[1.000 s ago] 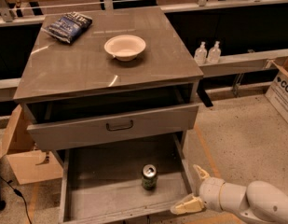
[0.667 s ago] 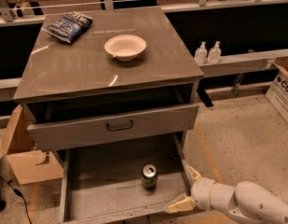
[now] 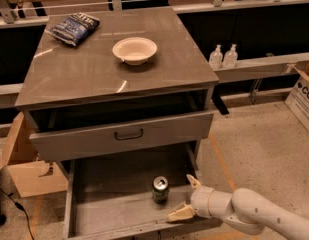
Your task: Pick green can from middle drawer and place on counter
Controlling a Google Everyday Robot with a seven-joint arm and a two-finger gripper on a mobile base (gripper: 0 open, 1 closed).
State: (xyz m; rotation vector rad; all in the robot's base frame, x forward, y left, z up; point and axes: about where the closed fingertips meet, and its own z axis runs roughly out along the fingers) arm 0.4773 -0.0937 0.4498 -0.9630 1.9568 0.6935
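One green can (image 3: 160,189) stands upright on the middle drawer (image 3: 109,200) floor, toward its right side; the hand (image 3: 187,198), fingers spread apart and holding nothing, hovers just right of it.

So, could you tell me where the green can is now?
In the camera view's lower middle, the green can stands upright in the open middle drawer, near its front right, beside the open gripper.

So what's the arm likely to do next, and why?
Probably ease the gripper toward the green can so its open fingers straddle it. The can stands upright in the middle drawer, just beside the fingertips, not yet between them.
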